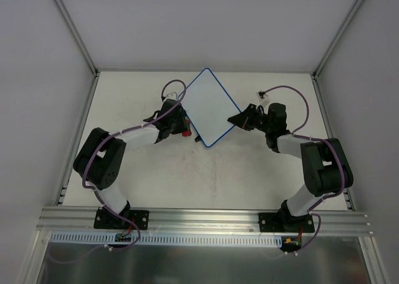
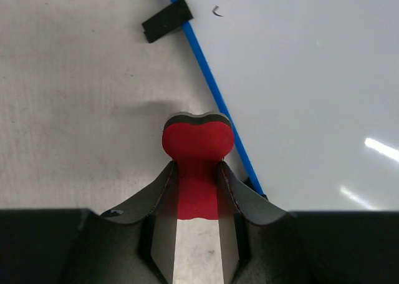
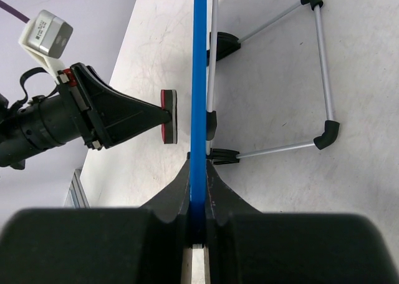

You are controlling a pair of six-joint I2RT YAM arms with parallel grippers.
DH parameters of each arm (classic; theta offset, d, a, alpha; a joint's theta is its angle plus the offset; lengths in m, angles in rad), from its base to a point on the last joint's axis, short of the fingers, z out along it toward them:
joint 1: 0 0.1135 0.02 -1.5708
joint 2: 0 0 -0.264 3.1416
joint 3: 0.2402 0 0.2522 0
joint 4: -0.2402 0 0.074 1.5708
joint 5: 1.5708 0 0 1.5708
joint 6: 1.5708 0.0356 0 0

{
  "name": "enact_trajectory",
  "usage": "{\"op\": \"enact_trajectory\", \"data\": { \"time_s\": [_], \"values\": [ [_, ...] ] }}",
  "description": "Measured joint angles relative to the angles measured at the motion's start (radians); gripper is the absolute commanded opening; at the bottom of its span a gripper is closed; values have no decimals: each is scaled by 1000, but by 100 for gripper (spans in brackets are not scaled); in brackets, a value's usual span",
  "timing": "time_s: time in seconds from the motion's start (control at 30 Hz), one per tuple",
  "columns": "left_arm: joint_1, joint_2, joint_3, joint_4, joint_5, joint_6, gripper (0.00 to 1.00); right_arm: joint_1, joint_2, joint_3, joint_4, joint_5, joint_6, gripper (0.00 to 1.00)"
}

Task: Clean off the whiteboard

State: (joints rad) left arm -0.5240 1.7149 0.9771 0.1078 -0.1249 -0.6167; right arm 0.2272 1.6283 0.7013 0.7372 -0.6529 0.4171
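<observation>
The whiteboard (image 1: pixel 211 106) is white with a thin blue rim and stands propped on a wire stand (image 3: pixel 324 65). In the left wrist view its face (image 2: pixel 299 78) is nearly clean, with one tiny dark mark (image 2: pixel 216 11) near a black tab (image 2: pixel 166 20). My right gripper (image 1: pixel 232 120) is shut on the board's blue rim (image 3: pixel 199 78). My left gripper (image 1: pixel 185 131) is shut on the red bone-shaped eraser (image 2: pixel 197 140). The eraser's head sits just off the board's left edge, over the table. It also shows in the right wrist view (image 3: pixel 168 115), a little apart from the rim.
White enclosure walls stand on the left, right and back. An aluminium rail (image 1: pixel 206 218) runs along the near edge by the arm bases. Purple cables (image 1: pixel 283 90) loop over both arms. The stand's legs spread behind the board.
</observation>
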Motion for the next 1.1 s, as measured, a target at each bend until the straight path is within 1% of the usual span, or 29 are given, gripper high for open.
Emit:
{"op": "enact_trajectory", "data": {
  "time_s": [0.17,0.33,0.47,0.63,0.73,0.93,1.1],
  "values": [
    [0,-24,18,-25,51,-1,0,2,-6,-6,2,5,-6,0],
    [10,-6,124,-83,77,-15,0,6,-18,-19,7,13,-11,0],
    [23,56,228,-86,110,-35,0,6,-30,-29,7,17,-11,0],
    [35,178,334,-106,158,-70,0,7,-34,-31,6,18,-13,0],
    [42,222,349,-109,192,-93,0,7,-46,-42,3,28,-6,0],
    [69,235,356,-113,256,-137,0,8,-51,-45,-2,39,0,0],
    [111,255,348,-72,359,-182,0,8,-52,-45,-3,41,5,0]
  ]
}}
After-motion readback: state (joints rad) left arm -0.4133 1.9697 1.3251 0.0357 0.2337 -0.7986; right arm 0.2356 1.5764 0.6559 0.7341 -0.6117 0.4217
